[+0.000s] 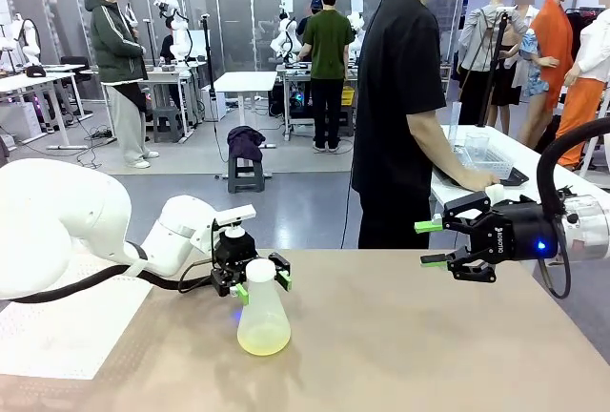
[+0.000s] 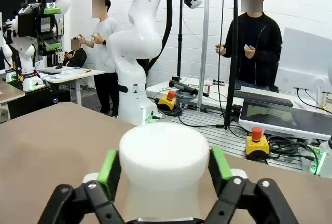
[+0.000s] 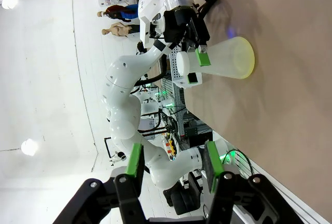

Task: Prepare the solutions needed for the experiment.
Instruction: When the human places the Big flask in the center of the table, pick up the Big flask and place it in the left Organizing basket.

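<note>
A see-through plastic cone-shaped flask (image 1: pixel 263 319) with a white round cap (image 1: pixel 260 270) stands upright on the brown counter (image 1: pixel 410 345), a bit left of the middle. At its bottom sits a thin layer of pale yellow-green liquid (image 1: pixel 264 339).

The left arm's fingers (image 1: pixel 259 287) sit on both sides of the flask's neck, just under the cap. In the left wrist view the green pads (image 2: pixel 109 166) touch the white cap on each side, so they look clamped on it.

The right arm's fingers (image 1: pixel 431 243) hang in the air over the right side of the counter, well apart from the flask. They are apart and hold nothing.

The counter is bare to the right of the flask and near the front edge. A white sheet (image 1: pixel 67 321) lies at the left edge.

On the far side a person in a black shirt (image 1: pixel 405 97) stands at a white table (image 1: pixel 534 169) with a clear tray (image 1: pixel 484 159) on it.
</note>
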Tool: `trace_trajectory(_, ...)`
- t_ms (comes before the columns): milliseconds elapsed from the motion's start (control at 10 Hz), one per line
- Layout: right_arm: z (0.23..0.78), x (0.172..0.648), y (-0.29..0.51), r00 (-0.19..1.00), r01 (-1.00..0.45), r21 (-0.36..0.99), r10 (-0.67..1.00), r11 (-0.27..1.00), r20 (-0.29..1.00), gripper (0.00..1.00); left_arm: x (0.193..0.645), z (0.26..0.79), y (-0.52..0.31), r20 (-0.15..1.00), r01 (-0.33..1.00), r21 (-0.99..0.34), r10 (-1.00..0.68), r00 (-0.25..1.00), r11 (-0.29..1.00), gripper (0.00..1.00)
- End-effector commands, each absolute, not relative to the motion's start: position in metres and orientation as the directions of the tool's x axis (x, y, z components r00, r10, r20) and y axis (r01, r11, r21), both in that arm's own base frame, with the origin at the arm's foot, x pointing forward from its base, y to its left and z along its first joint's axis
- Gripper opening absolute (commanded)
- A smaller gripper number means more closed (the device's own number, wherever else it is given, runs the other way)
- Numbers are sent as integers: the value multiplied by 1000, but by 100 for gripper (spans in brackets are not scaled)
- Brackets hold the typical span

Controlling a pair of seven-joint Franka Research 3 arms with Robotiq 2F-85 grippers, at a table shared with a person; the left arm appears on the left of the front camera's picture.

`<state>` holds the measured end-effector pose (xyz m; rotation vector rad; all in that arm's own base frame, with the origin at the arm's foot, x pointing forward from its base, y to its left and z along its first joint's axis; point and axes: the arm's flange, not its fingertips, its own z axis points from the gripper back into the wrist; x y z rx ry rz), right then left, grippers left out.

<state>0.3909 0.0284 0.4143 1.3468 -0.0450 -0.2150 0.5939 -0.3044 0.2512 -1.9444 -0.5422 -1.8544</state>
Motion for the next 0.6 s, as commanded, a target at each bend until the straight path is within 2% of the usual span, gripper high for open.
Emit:
trace_trajectory(0,415,391,28,980,126,972,-180,200,-90,59,599,253,-302,997,536,-32,7,70,-844,62)
trace_trajectory(100,415,391,28,980,126,972,-180,200,-90,59,600,253,-303,996,542,-40,7,85,-839,61)
trace_trajectory(200,415,391,28,980,126,972,-180,200,-90,59,601,252,-303,996,547,-41,9,88,-836,43)
trace_trajectory(300,415,391,28,980,126,972,-180,200,-90,59,602,253,-303,996,551,-38,12,88,-834,42)
trace_trajectory(400,415,391,28,980,126,972,-180,200,-90,59,603,254,-303,996,556,-36,16,88,-830,24)
trace_trajectory(500,415,391,28,980,126,972,-180,200,-90,59,603,255,-302,996,556,-38,14,89,-830,23)
